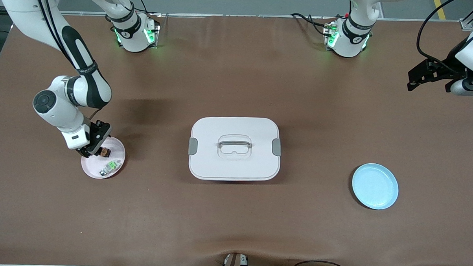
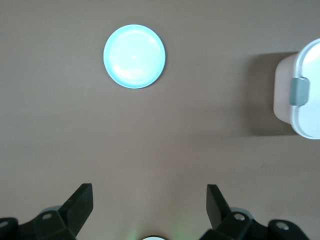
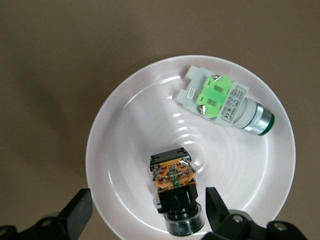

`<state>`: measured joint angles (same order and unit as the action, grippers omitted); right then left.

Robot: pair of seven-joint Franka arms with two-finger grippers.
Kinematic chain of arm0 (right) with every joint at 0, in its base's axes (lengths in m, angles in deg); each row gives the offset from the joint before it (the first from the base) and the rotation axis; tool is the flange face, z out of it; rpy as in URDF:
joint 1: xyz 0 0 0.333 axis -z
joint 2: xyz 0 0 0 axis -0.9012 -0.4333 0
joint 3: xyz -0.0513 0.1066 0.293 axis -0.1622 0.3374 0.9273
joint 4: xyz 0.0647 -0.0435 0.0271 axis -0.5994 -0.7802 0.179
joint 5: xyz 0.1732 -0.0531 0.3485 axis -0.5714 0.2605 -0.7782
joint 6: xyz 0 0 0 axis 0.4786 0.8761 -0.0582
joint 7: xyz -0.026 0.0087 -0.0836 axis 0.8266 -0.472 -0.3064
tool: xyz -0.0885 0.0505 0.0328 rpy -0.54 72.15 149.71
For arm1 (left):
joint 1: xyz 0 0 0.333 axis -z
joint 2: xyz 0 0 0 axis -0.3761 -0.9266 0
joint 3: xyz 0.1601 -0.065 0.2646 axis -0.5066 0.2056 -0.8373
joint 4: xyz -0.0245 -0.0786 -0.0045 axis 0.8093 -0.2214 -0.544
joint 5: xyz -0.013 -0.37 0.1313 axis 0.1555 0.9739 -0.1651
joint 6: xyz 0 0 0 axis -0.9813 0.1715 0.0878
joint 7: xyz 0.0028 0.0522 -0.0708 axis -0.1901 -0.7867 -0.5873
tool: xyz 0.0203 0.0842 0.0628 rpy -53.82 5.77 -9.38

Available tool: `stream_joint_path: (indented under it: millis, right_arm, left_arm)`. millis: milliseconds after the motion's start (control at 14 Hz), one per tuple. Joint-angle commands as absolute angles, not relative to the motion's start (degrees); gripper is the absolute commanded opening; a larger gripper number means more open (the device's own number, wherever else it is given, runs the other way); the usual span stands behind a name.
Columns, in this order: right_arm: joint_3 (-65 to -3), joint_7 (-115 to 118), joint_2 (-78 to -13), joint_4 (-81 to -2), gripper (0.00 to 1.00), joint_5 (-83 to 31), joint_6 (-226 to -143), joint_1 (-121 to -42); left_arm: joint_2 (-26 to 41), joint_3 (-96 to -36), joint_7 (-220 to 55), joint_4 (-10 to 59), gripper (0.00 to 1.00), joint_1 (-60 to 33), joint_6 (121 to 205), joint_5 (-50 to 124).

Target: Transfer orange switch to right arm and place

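The orange switch (image 1: 105,153) lies on its side in a pink plate (image 1: 91,168) toward the right arm's end of the table. In the right wrist view the switch (image 3: 174,187) shows its orange middle, black block and dark round end on the plate (image 3: 125,150). My right gripper (image 1: 94,151) hangs low over the plate, open. The switch lies between the spread fingers of the right gripper (image 3: 148,200), closer to one fingertip (image 3: 215,205). My left gripper (image 1: 412,82) is open and empty, raised over the left arm's end of the table, where the arm waits; its own view shows this gripper (image 2: 150,192) over bare table.
A green-and-clear part with a silver end (image 1: 111,166) (image 3: 220,100) lies in the same pink plate. A white lidded box with a handle (image 1: 234,148) (image 2: 305,95) stands mid-table. A light blue plate (image 1: 375,186) (image 2: 134,56) lies toward the left arm's end.
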<state>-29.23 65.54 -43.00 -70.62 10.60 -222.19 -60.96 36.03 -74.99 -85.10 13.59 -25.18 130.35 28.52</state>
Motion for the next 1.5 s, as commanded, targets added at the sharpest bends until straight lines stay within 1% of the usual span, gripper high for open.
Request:
stream_joint_path:
  millis: [0, 143, 286, 500, 571, 714, 786, 1000, 1214, 1357, 1429]
  right_arm:
    - [-28.13, 56.91, -38.88, -71.16, 1.00, 10.89, -217.73, -61.06]
    - [-28.21, 50.58, -36.24, -70.90, 1.00, 10.89, -214.05, -62.21]
    - [-28.21, 42.06, -33.95, -68.63, 1.00, 10.98, -207.65, -63.79]
    - [-28.30, 38.95, -33.76, -59.51, 1.00, 11.16, -194.30, -64.76]
    - [-28.39, 38.43, -33.68, -57.39, 1.00, 11.16, -191.82, -64.67]
    - [-28.56, 38.07, -32.63, -55.61, 1.00, 11.16, -190.92, -64.32]
    - [-28.56, 36.42, -32.36, -54.56, 1.00, 10.98, -189.17, -64.23]
    - [-28.48, 25.89, -31.66, -49.21, 1.00, 10.98, -180.57, -64.67]
    - [-28.39, 20.32, -32.18, -40.96, 1.00, 10.98, -171.43, -64.67]
    - [-28.56, 20.23, -32.36, -36.29, 1.00, 11.07, -167.81, -64.23]
    - [-28.65, 20.05, -32.36, -35.40, 1.00, 11.16, -167.71, -63.97]
  left_arm:
    - [37.54, -75.34, -86.63, 14.53, 1.00, -25.43, 130.22, 29.77]
    - [37.54, -75.43, -86.63, 14.61, 1.00, -25.43, 130.04, 29.51]
    - [37.54, -75.43, -86.72, 15.14, 1.00, -25.43, 129.69, 28.81]
    - [37.89, -75.60, -88.29, 15.41, 1.00, -25.78, 129.69, 28.72]
    - [37.98, -75.78, -88.56, 15.41, 1.00, -25.87, 129.69, 28.72]
    - [38.06, -75.78, -88.56, 15.41, 1.00, -26.31, 129.78, 28.28]
    - [38.06, -75.60, -88.56, 15.32, 1.00, -26.31, 129.78, 27.15]
    - [37.98, -75.52, -88.56, 15.06, 1.00, -26.31, 129.86, 26.87]
    - [37.80, -75.52, -88.56, 15.05, 1.00, -26.31, 130.13, 26.79]
    - [37.80, -75.52, -88.48, 15.14, 1.00, -26.31, 130.13, 26.79]
    - [37.89, -75.52, -88.48, 15.06, 1.00, -26.31, 130.13, 26.79]
